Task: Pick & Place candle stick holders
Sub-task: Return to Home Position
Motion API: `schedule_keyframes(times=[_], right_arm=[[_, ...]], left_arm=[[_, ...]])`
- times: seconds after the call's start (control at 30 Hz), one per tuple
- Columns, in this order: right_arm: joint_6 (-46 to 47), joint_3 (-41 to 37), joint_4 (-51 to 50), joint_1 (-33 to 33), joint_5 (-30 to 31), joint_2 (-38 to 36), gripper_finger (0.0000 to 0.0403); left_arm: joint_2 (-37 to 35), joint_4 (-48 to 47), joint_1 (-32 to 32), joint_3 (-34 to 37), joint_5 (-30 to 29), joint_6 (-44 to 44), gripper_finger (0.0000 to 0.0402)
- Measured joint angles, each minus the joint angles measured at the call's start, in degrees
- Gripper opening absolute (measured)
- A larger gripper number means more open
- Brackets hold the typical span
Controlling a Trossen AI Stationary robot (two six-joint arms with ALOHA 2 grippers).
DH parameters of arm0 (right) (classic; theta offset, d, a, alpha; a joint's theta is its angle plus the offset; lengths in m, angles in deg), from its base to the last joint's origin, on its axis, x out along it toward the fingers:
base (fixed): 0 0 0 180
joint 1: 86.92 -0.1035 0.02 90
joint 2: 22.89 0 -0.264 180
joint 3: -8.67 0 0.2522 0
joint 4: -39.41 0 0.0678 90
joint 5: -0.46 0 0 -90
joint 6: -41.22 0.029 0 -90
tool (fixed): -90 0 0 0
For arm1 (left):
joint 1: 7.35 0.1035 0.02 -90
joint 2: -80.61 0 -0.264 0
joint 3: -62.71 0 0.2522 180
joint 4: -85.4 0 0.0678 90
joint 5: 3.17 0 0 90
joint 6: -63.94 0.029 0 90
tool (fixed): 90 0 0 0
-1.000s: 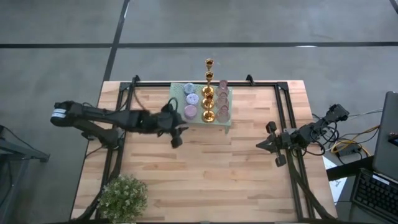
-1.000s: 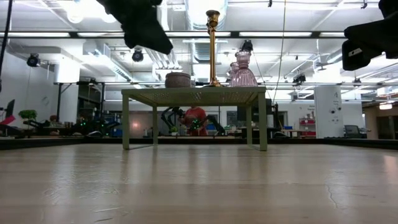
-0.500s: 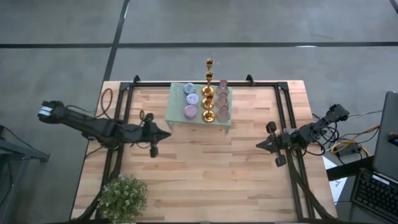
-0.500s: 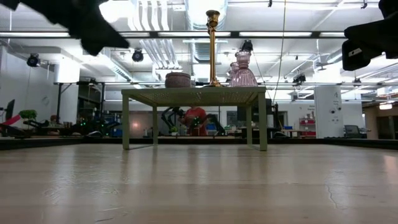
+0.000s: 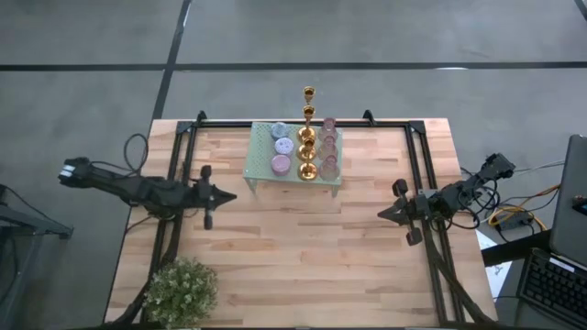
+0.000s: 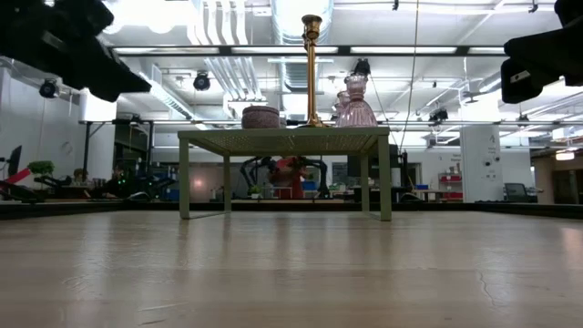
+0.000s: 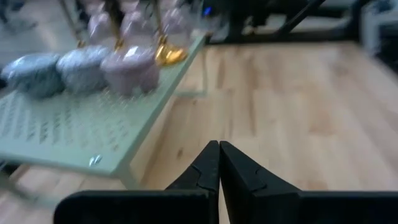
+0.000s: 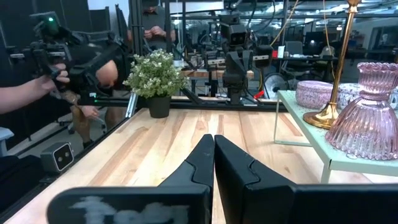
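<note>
Gold candlesticks (image 5: 307, 137) and small pastel cups (image 5: 281, 147) stand on their bases on the mint-green perforated rack (image 5: 260, 158) at the table's far middle; pink glass holders (image 5: 328, 151) stand along the rack's right side. The left wrist view shows the cups (image 7: 87, 65) and a gold base (image 7: 169, 55) on the rack. My left gripper (image 5: 231, 195) is shut and empty, left of and nearer than the rack, above the table. My right gripper (image 5: 382, 214) is shut and empty at the table's right side.
A bushy potted plant (image 5: 181, 291) stands at the table's near left corner. Black frame rails (image 5: 417, 165) run along the table's left, right and far sides. People (image 8: 37, 81) stand beyond the table's left side. A laptop (image 5: 573, 197) sits beyond the right edge.
My left gripper has drawn back from beside the rack's near left corner toward the table's left edge. The arm has folded back with it. The candle holders and the rack have stayed where they were.
</note>
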Motion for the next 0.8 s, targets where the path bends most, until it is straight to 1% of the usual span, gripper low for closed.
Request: schedule_keyframes(times=[0.13,0.43,0.5,0.57,0.7,0.8], right_arm=[[0.0,0.0,0.0,0.0,0.0,0.0,0.0008],[0.0,0.0,0.0,0.0,0.0,0.0,0.0008],[0.0,0.0,0.0,0.0,0.0,0.0,0.0008],[0.0,0.0,0.0,0.0,0.0,0.0,0.0008],[0.0,0.0,0.1,0.0,0.0,0.2,0.0008],[0.0,0.0,0.1,0.0,-0.1,0.3,0.0008]], left_arm=[[-7.3,0.7,0.0,2.0,5.2,3.1,0.0014],[-23.2,0.7,0.0,7.9,12.5,5.9,0.0014],[-23.2,0.4,0.0,9.3,13.4,6.3,0.0014],[-22.5,2.9,0.0,10.1,13.9,6.2,0.0014],[-23.1,4.2,0.0,13.3,13.0,6.3,0.0014],[-23.1,10.1,0.1,15.4,12.7,6.9,0.0014]])
